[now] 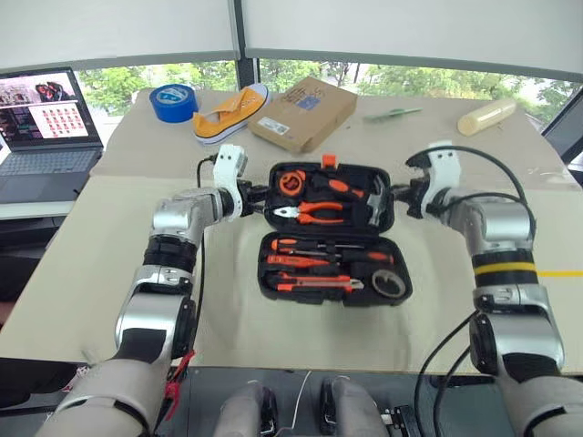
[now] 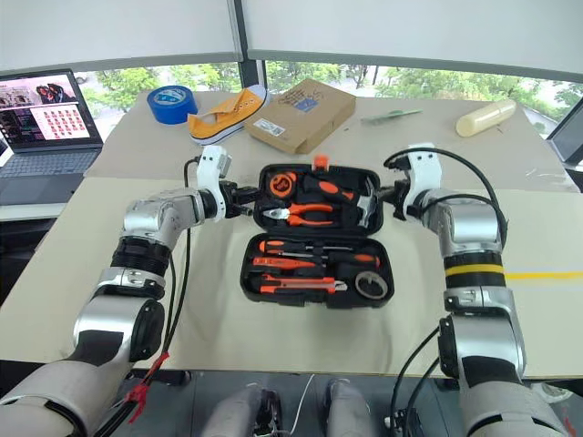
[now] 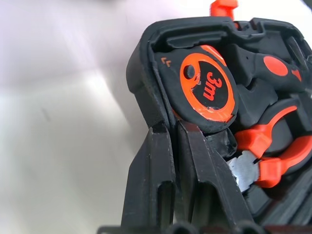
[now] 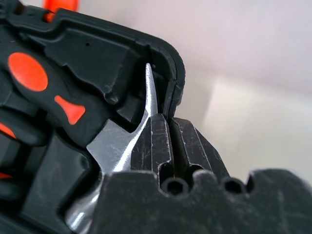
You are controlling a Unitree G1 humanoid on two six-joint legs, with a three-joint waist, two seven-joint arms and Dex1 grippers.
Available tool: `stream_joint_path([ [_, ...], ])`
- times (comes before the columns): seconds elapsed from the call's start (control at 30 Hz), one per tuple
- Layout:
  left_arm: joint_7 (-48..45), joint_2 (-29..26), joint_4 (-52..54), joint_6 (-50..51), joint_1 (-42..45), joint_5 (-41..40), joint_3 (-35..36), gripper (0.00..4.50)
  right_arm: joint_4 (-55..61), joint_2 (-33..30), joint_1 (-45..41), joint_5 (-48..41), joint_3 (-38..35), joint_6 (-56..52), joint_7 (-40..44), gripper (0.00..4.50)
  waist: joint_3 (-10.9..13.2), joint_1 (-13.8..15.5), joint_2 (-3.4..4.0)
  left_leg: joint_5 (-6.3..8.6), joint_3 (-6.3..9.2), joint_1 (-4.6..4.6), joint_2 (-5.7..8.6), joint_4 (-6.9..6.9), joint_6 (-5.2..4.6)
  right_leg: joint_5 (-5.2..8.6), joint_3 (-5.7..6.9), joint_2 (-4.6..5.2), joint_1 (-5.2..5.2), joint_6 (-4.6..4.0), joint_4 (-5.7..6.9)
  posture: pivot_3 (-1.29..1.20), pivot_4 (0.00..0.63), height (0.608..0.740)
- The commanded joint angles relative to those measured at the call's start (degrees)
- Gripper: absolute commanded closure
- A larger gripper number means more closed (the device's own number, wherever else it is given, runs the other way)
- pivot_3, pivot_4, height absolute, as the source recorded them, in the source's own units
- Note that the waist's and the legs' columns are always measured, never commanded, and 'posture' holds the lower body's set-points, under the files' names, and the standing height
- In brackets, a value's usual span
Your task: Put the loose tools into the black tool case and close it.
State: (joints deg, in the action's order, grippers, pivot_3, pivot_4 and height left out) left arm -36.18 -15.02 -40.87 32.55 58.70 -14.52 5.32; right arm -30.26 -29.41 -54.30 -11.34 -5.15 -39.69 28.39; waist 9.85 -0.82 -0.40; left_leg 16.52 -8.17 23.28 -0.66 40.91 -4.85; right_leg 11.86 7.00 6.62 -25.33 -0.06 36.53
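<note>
With the case [image 1: 332, 235] lying open, left hand [image 1: 258, 199] and right hand [image 1: 402, 197] pinch shut on its lid's side edges.

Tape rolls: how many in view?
2. The big blue tape roll lies at the table's far left, beside the yellow shoe. The small black tape roll sits in the near right corner of the open black tool case. None looks hidden.

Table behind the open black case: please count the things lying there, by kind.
Blue tape roll: 1
Yellow shoe: 1
Cardboard box: 1
Thin green item: 1
Pale cylinder: 1
Total: 5
</note>
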Motion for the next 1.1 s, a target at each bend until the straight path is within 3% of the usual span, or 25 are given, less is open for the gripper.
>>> stream_joint_path([
  [0.03, -1.06, 2.4, 1.23, -7.15, 3.85, -0.12, -0.42, 4.49, -0.47, 1.37, -5.2, -0.28, -1.81, 8.95, -0.5, 4.5, 0.0, -0.02, 0.0, 0.0, -0.01, 0.02, 0.0, -0.02, 0.0, 0.0, 0.01, -0.01, -0.04, 0.0, 0.0, 0.0, 0.15, 0.731],
  [0.3, -2.96, 2.7, 5.09, -14.06, -1.92, 2.51, -3.02, 4.49, 1.74, 2.17, -0.7, 1.55, -0.84, 16.36, 0.24, 4.5, 0.01, -0.15, 0.02, 0.0, -0.03, 0.24, 0.03, -0.11, 0.0, 0.03, 0.04, -0.05, -0.26, 0.03, -0.05, 0.0, 0.15, 0.731],
  [0.73, -2.35, -0.98, 34.72, -17.8, -22.47, 3.4, -5.84, 4.49, 34.22, 1.26, 25.68, -0.58, -3.69, 26.8, 2.59, 4.5, 0.0, 0.12, 0.02, 0.0, 0.04, -0.05, -0.05, -0.11, 0.0, 0.03, 0.04, -0.1, 0.12, 0.04, -0.26, 0.0, 0.15, 0.731],
  [1.1, -2.04, -4.64, 43.0, -21.73, -29.57, 6.29, -8.04, 4.49, 43.49, -1.35, 37.51, 3.67, -3.06, 36.4, 3.31, 4.5, 0.0, 0.12, 0.02, 0.0, -0.04, -0.28, -0.08, -0.13, 0.01, 0.04, -0.1, -0.11, 0.2, 0.02, -0.34, 0.0, 0.15, 0.731],
])
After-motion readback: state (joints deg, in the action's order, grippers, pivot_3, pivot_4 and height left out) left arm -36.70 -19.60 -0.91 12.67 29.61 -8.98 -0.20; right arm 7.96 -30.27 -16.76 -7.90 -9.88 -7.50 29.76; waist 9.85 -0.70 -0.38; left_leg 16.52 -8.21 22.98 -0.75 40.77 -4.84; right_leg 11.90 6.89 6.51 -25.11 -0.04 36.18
